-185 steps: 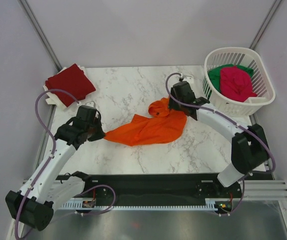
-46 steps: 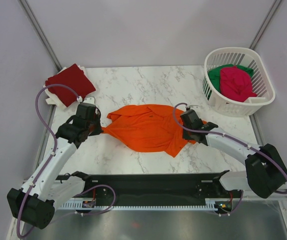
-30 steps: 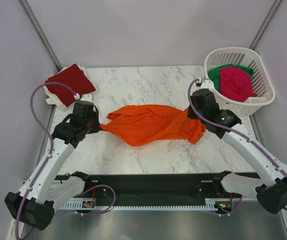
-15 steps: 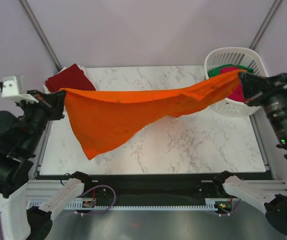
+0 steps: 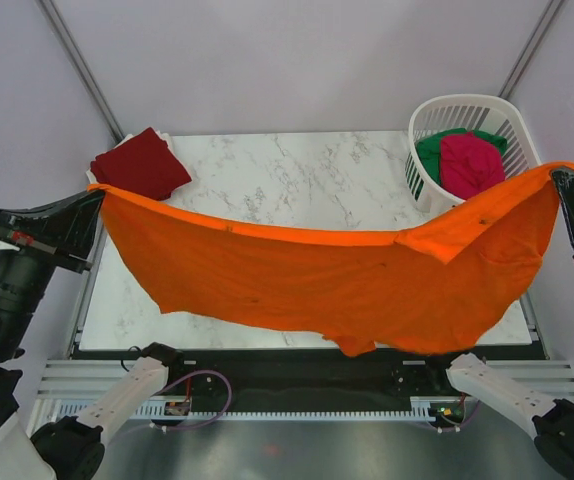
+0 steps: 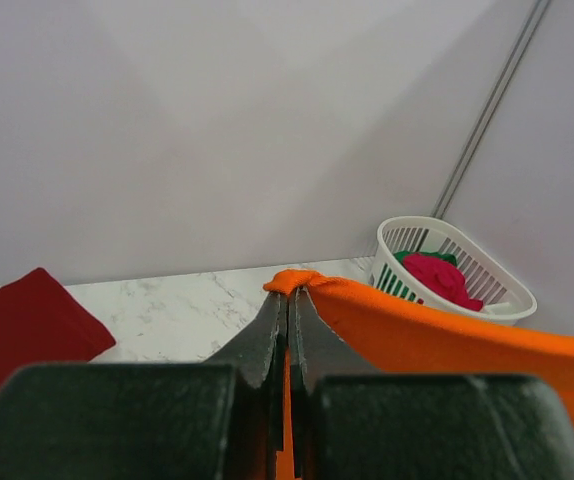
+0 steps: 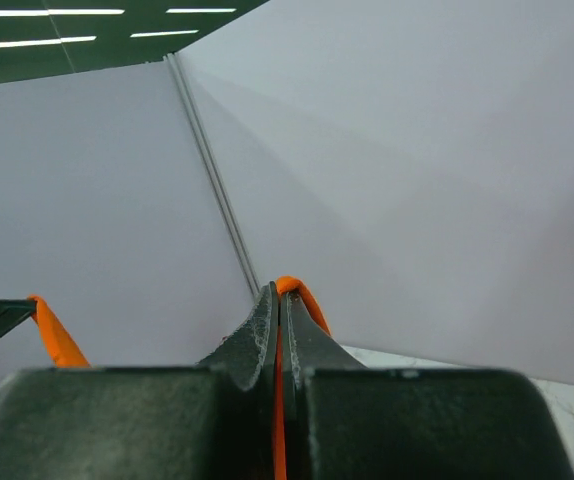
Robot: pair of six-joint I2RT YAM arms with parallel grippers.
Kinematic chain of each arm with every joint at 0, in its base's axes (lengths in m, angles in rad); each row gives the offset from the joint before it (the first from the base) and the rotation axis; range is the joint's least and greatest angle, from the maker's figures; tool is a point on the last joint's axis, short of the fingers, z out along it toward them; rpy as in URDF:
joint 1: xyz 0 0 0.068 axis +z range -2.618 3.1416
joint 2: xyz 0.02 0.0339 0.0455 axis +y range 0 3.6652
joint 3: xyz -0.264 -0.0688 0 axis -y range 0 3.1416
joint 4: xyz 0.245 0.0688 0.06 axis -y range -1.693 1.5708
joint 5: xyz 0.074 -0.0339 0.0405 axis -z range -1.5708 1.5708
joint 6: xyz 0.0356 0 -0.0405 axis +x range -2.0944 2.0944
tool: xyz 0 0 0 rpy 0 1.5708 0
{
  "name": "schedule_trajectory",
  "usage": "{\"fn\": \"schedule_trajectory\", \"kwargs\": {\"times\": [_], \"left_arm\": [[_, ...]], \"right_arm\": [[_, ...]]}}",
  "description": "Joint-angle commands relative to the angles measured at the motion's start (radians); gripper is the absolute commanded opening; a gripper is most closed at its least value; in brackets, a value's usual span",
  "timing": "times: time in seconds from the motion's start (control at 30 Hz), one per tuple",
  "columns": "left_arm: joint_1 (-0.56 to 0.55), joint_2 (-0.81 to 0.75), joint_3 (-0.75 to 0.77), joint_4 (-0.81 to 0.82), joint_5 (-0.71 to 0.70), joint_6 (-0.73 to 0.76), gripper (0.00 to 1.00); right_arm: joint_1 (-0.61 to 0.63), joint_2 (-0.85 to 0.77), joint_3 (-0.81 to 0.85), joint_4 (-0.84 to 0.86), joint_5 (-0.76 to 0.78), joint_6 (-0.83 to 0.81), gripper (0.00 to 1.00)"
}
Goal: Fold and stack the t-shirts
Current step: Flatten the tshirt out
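Observation:
The orange t-shirt [image 5: 347, 285] hangs spread in the air above the front of the marble table [image 5: 297, 180], stretched between both grippers. My left gripper [image 5: 95, 195] is shut on its left top corner, and in the left wrist view a bunch of orange cloth [image 6: 437, 335] pokes past the left gripper [image 6: 289, 295]. My right gripper [image 5: 564, 172] is shut on the right top corner, and orange cloth [image 7: 305, 298] curls over the right gripper [image 7: 279, 292]. A dark red t-shirt [image 5: 140, 165] lies folded at the back left. Magenta-pink [image 5: 472, 165] and green [image 5: 429, 152] t-shirts lie in the basket.
The white lattice basket [image 5: 527, 150] stands at the table's back right, just behind the right gripper. White cloth shows under the dark red shirt's edge. Grey walls with corner posts enclose the table. The arm bases and a black rail sit at the near edge.
Both arms rose and drew apart, lifting the orange shirt off the table. In the last half second it opened out wider and now hangs lower, over the front edge.

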Motion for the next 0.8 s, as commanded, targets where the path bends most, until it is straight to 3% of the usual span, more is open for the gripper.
{"fn": "schedule_trajectory", "kwargs": {"times": [0.0, 0.17, 0.27, 0.4, 0.43, 0.5, 0.53, 0.57, 0.6, 0.67, 0.7, 0.77], "left_arm": [[0.005, 0.051, -0.009, -0.003, 0.016, 0.05, 0.02], [0.005, 0.162, -0.115, 0.014, -0.104, 0.044, 0.02], [0.006, 0.291, -0.191, 0.039, -0.167, 0.062, 0.02], [0.107, 0.544, -0.259, 0.056, -0.126, 0.033, 0.02], [0.138, 0.677, -0.256, 0.053, -0.112, 0.019, 0.02], [0.204, 0.82, -0.212, 0.05, -0.183, 0.001, 0.02], [0.224, 0.915, -0.171, 0.033, -0.194, -0.004, 0.02], [0.257, 1.083, -0.05, -0.022, -0.188, -0.009, 0.02], [0.265, 1.183, 0.036, -0.082, -0.178, -0.01, 0.19], [0.262, 1.354, 0.209, -0.18, -0.139, -0.007, 0.41], [0.262, 1.358, 0.266, -0.194, -0.145, -0.018, 0.6], [0.258, 1.312, 0.267, -0.181, -0.139, -0.036, 0.76]], "right_arm": [[-0.005, 0.13, 0.022, 0.034, -0.004, -0.023, 0.0], [-0.003, 0.321, -0.007, 0.033, 0.195, -0.041, 0.0], [-0.008, 0.543, -0.001, 0.023, 0.317, -0.046, 0.0], [-0.073, 0.83, 0.04, 0.034, 0.338, -0.007, 0.0], [-0.093, 0.907, 0.067, 0.03, 0.341, 0.002, 0.0], [-0.142, 1.154, 0.202, 0.005, 0.353, 0.037, 0.0], [-0.161, 1.244, 0.279, -0.003, 0.335, 0.042, 0.06], [-0.188, 1.426, 0.478, -0.053, 0.305, 0.042, 0.7], [-0.198, 1.507, 0.585, -0.087, 0.313, 0.049, 0.98], [-0.219, 1.589, 0.689, -0.11, 0.323, 0.074, 0.98], [-0.224, 1.557, 0.583, -0.064, 0.315, 0.083, 0.98], [-0.224, 1.415, 0.394, 0.12, 0.283, 0.069, 0.98]]}}
